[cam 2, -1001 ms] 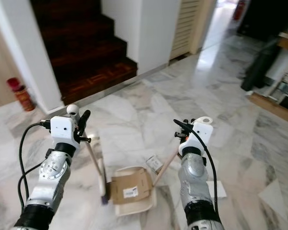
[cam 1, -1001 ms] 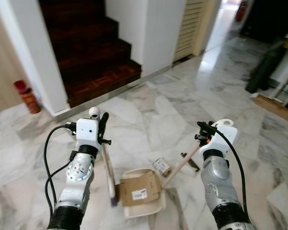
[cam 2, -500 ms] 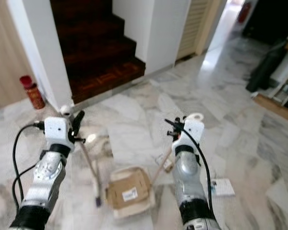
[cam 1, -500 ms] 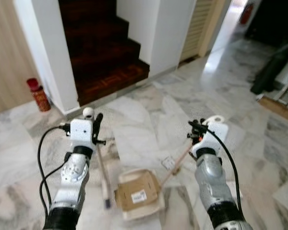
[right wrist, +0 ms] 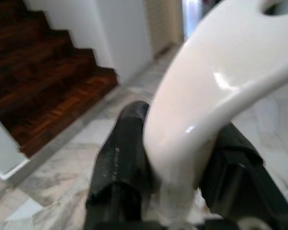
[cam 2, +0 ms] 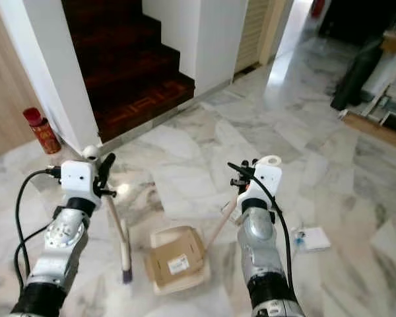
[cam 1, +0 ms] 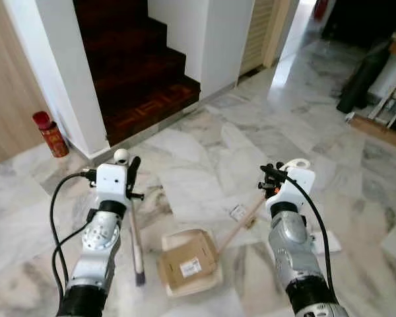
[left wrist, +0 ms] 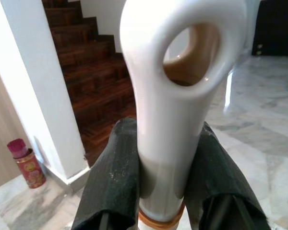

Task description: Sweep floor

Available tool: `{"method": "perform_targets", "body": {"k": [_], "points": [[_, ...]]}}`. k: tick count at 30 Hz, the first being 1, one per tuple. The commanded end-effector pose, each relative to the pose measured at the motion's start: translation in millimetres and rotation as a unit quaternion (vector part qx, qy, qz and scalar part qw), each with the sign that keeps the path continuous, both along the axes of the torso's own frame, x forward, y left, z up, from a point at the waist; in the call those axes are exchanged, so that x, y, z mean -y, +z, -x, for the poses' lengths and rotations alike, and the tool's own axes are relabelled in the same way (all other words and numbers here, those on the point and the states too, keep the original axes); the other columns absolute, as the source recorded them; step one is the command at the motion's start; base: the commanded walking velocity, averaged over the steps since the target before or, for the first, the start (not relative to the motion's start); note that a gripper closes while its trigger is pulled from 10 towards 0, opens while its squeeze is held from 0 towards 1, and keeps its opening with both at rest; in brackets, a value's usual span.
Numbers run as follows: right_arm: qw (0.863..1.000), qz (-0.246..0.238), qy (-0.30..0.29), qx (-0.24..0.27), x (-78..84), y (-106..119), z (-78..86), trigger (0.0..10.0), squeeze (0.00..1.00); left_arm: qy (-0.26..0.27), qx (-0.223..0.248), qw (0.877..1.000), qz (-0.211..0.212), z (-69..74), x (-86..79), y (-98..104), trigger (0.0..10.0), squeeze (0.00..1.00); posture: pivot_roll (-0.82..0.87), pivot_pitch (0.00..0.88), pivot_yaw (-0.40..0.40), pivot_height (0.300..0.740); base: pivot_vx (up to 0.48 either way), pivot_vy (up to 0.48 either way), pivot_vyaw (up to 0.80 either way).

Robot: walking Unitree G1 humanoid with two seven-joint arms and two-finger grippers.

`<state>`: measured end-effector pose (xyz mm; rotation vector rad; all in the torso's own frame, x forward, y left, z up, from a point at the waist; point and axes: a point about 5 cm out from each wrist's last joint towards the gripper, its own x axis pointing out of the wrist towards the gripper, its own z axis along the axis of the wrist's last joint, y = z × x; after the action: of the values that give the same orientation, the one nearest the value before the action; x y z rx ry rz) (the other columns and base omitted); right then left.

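Lower centre of the head views: cream dustpan (cam 1: 208, 281) flat on the marble floor (cam 1: 204, 158), a flattened cardboard piece (cam 1: 188, 262) with a white label lying in it. Its long tan handle (cam 1: 241, 226) runs up and to the right to the right gripper (cam 1: 275, 183). Right wrist view: both black fingers (right wrist: 121, 158) clenched on the white looped end of that handle (right wrist: 216, 91).

Lower left: broom (cam 1: 136, 246) standing near vertical, dark bristle end touching the floor just left of the dustpan, apart from it. Left gripper (cam 1: 129, 177) clamped on the top of the stick. Left wrist view: fingers (left wrist: 116, 177) pressed on both sides of the white handle cap with its hang hole (left wrist: 180, 96).

Debris still on the floor: small white box or packet (cam 1: 237, 212) just beside the dustpan handle, centre of frame; flat white card or paper (cam 1: 325, 242) at right, behind the right arm.

Mid left: red canister (cam 1: 49, 133) standing at the foot of the white wall (cam 1: 63, 72), next to a wooden panel (cam 1: 6, 99). Upper centre: dark wooden stairs (cam 1: 138, 66), then a louvred door (cam 1: 256, 33) to the right. Upper right: dark bag-like object (cam 1: 360, 79) leaning, wooden board (cam 1: 379, 132) on the floor near it; clutter there too blurred to identify.
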<state>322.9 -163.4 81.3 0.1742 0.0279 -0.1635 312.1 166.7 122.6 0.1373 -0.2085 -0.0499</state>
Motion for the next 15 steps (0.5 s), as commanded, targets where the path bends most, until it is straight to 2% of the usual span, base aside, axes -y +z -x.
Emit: {"method": "perform_targets", "body": {"k": [1, 8, 15], "points": [[0.999, 0.007, 0.003, 0.033, -1.6, 16.3, -7.0, 10.0, 0.00, -0.010, 0.029, 1.000, 0.002, -2.4, 3.9, 13.1, 10.0, 0.00, 0.06, 0.000, -0.066, 0.740, 0.000, 0.300, 0.00], [0.999, 0.009, 0.004, 0.034, -2.9, 15.7, -6.4, 10.0, 0.00, -0.013, 0.027, 1.000, 0.001, -2.0, 4.6, 13.0, 10.0, 0.00, 0.05, 0.000, -0.060, 0.740, 0.000, 0.301, 0.00], [0.999, 0.008, 0.005, 0.034, -3.6, 15.6, -6.1, 10.0, 0.00, -0.015, 0.027, 1.000, -0.001, -2.2, 5.2, 13.5, 10.0, 0.00, 0.06, 0.000, -0.059, 0.740, 0.000, 0.299, 0.41]]}}
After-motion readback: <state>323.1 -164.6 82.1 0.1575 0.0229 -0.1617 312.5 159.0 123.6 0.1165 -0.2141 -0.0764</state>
